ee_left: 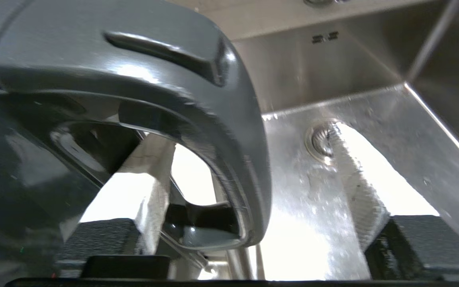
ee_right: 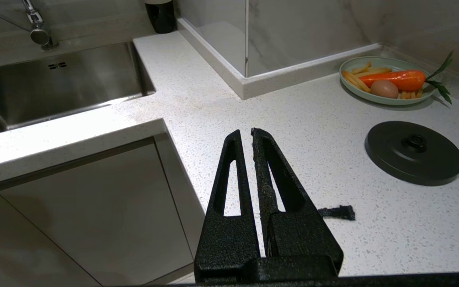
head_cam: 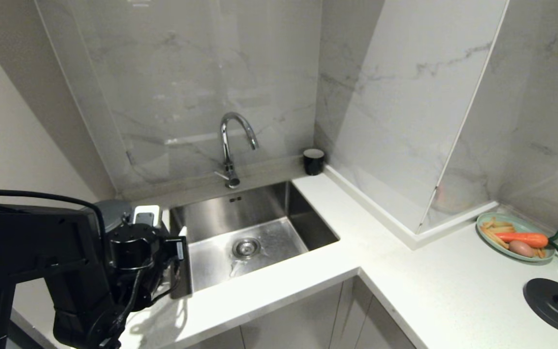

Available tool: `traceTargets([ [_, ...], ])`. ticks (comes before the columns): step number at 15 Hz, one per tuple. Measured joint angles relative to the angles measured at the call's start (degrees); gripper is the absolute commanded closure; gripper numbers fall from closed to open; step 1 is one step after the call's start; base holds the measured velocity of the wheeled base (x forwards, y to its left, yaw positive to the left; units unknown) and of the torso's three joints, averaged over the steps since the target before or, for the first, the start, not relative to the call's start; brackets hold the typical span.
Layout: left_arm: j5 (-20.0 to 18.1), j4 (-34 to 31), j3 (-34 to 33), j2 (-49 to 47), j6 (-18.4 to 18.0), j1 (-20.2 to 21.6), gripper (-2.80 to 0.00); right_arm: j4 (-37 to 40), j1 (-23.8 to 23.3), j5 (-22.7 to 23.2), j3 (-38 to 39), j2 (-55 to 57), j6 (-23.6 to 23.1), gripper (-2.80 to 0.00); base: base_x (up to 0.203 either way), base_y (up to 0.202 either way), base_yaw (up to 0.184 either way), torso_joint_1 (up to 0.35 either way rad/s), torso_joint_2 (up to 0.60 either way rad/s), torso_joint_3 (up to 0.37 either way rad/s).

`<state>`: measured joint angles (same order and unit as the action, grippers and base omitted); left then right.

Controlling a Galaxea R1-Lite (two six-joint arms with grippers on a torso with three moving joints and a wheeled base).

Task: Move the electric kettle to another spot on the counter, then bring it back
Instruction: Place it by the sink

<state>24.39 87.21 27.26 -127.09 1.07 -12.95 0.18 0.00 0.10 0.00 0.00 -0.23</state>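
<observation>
Left gripper [ee_left: 249, 207] jaws standing open astride the electric kettle [ee_left: 134, 99] handle, at the surface's [head_cam: 380, 252] left end beside the sink [head_cam: 259, 232]; right gripper [ee_right: 251, 135] jaws closed, empty.

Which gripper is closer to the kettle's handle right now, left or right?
Left. The left gripper straddles the electric kettle handle beside the sink, fingers apart. The right gripper hangs shut over the counter near the base disc.

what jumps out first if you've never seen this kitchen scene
The left gripper, jaws spread around the electric kettle handle, sits left of the stainless sink on the white counter. Far right lies the empty round black kettle base, behind it a green plate with a carrot. The right gripper hangs shut over the counter corner.
</observation>
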Motion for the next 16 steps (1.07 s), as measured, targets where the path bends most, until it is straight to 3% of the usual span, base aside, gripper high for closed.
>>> traceTargets([
  [16, 0.3, -0.1, -11.1, 4.8, 5.5, -4.5, -2.80, 0.0, 0.0, 0.0, 0.0, 0.0, 0.0, 0.00, 0.000, 0.000, 0.000, 0.000, 0.00, 0.000],
])
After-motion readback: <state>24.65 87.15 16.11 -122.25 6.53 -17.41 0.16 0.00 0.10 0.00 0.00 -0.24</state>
